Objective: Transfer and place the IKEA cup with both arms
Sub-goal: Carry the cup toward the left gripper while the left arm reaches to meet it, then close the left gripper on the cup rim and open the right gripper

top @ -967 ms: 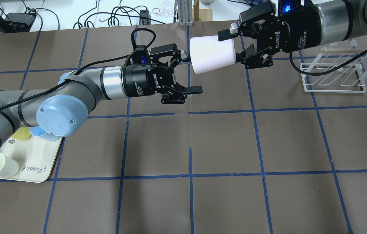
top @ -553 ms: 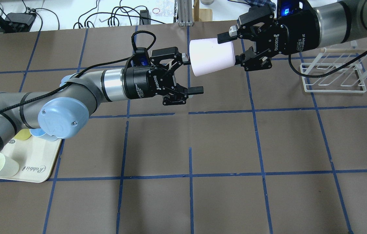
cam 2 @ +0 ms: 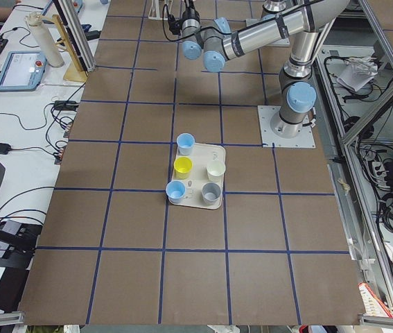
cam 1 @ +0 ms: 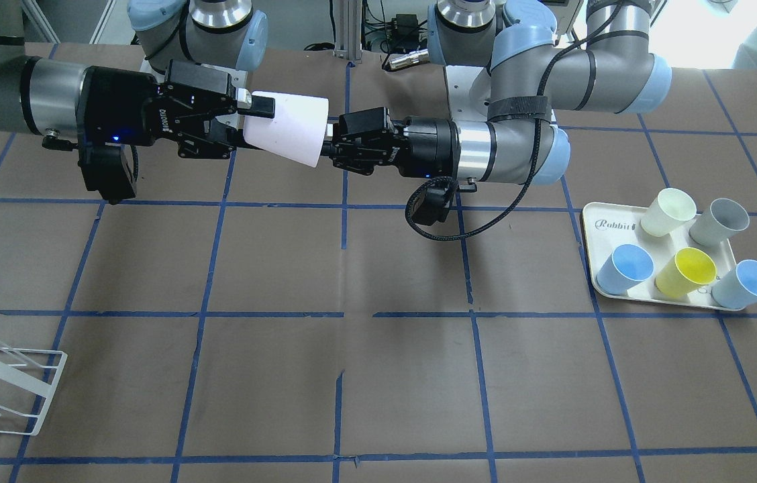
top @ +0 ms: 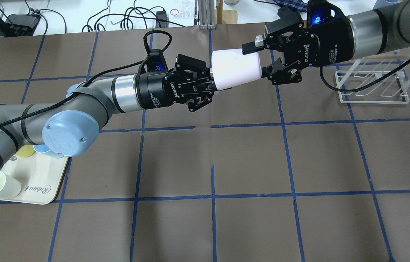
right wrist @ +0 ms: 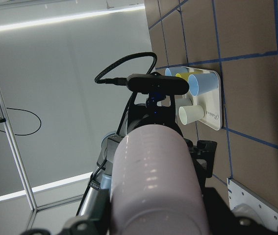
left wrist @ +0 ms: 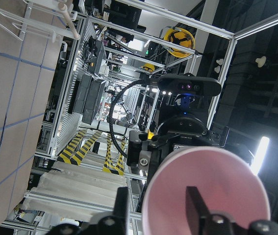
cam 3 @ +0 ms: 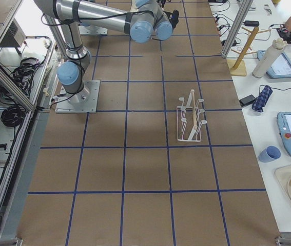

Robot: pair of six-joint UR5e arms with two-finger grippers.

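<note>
The pale pink IKEA cup point(top: 236, 69) lies on its side in mid-air above the far middle of the table, wide mouth toward my left arm. It also shows in the front view point(cam 1: 288, 127). My right gripper point(top: 261, 61) is shut on its narrow base end. My left gripper point(top: 213, 88) is still closing around the rim of the mouth. In the left wrist view one finger point(left wrist: 193, 205) sits inside the cup point(left wrist: 217, 171) and the other finger point(left wrist: 121, 205) sits outside. The right wrist view shows the cup's side point(right wrist: 153, 171) filling the foreground.
A cream tray point(cam 1: 610, 225) on my left side holds a cream-white cup point(cam 1: 668, 211), a grey cup point(cam 1: 719, 223), a yellow cup point(cam 1: 685, 272) and two light blue cups point(cam 1: 623, 268). A white wire rack point(top: 372, 83) stands on the table on my right side.
My left gripper, open wide beside the cup's mouth before, is now partly shut and still closing toward the rim. The right gripper has kept hold of the base and shifted slightly.
</note>
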